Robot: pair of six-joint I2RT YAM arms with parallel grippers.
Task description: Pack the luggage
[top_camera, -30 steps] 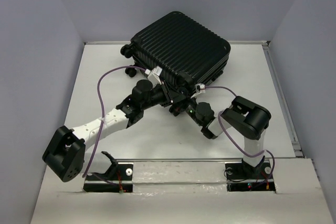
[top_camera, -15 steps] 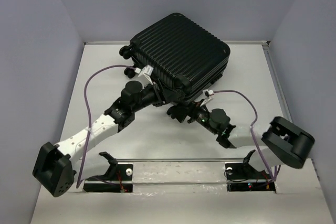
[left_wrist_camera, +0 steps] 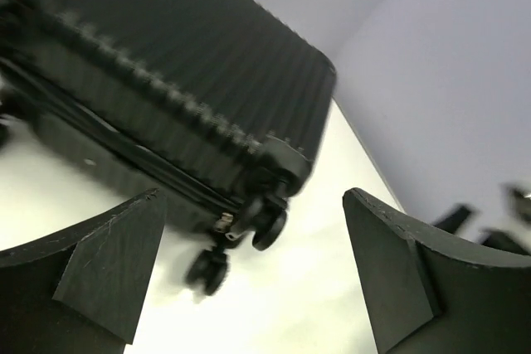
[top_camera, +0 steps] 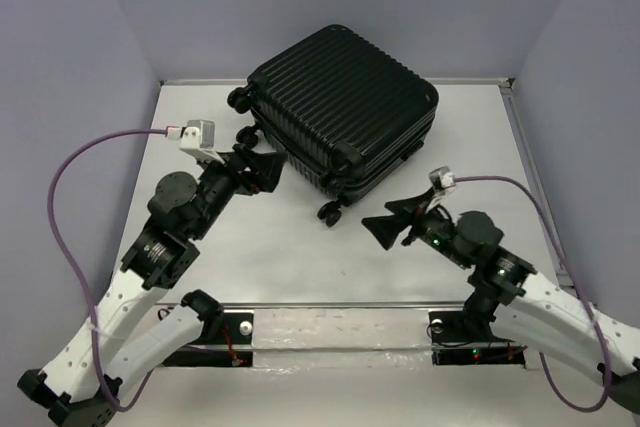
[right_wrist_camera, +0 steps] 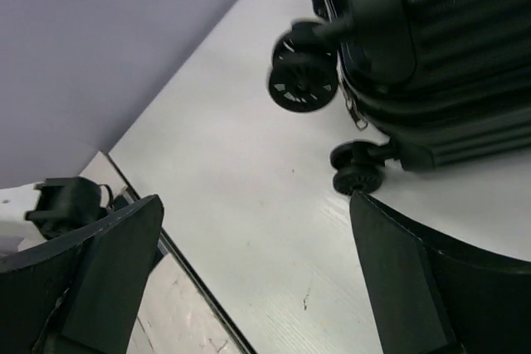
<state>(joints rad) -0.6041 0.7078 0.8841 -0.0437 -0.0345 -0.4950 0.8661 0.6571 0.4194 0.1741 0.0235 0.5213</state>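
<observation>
Both arms have pulled back from the near side of the suitcase point(top_camera: 345, 107), where a second ago they were bunched against it. The left claw point(top_camera: 264, 163) now sits just off its left edge and the right claw point(top_camera: 390, 225) is near its front corner wheels point(top_camera: 328, 212). Both claws have gone from nearly together to wide apart, holding nothing and touching nothing. We take this as a release: the suitcase lies shut and flat at the far middle of the counter point(top_camera: 300, 262), turned at an angle, so the closing work looks finished or close to it. Its far-left wheels sit close to the back wall point(top_camera: 300, 7), leaving little room to push it further away. Bare counter lies open between the suitcase and the arm bases, and to its left and right, so we judge both arms can retreat freely toward us.
</observation>
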